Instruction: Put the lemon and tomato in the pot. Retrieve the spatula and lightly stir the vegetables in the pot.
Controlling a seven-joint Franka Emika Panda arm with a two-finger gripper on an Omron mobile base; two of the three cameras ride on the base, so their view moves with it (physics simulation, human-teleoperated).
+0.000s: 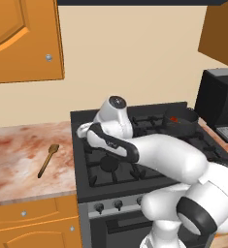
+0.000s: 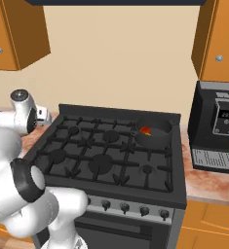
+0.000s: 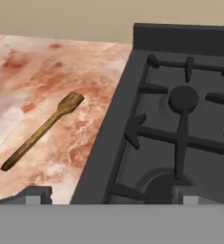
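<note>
The wooden spatula [image 3: 44,129] lies flat on the marbled counter, left of the stove; it also shows as the spatula [image 1: 48,160] in the left base view. My gripper [image 3: 108,195] hovers above the stove's left edge, open, with nothing between its widely spread fingertips. It is to the right of the spatula and not touching it. The dark pot [image 2: 154,131] stands on the stove's back right burner. Inside it sit the red tomato [image 2: 146,129] and a patch of yellow lemon [image 2: 143,132] beside it. The pot [image 1: 181,121] is far to the right of my hand.
The black gas stove [image 1: 105,169] has raised grates and a row of knobs along its front. A black coffee machine [image 2: 222,126] stands on the counter right of the stove. Wooden wall cabinets [image 1: 23,38] hang above the left counter.
</note>
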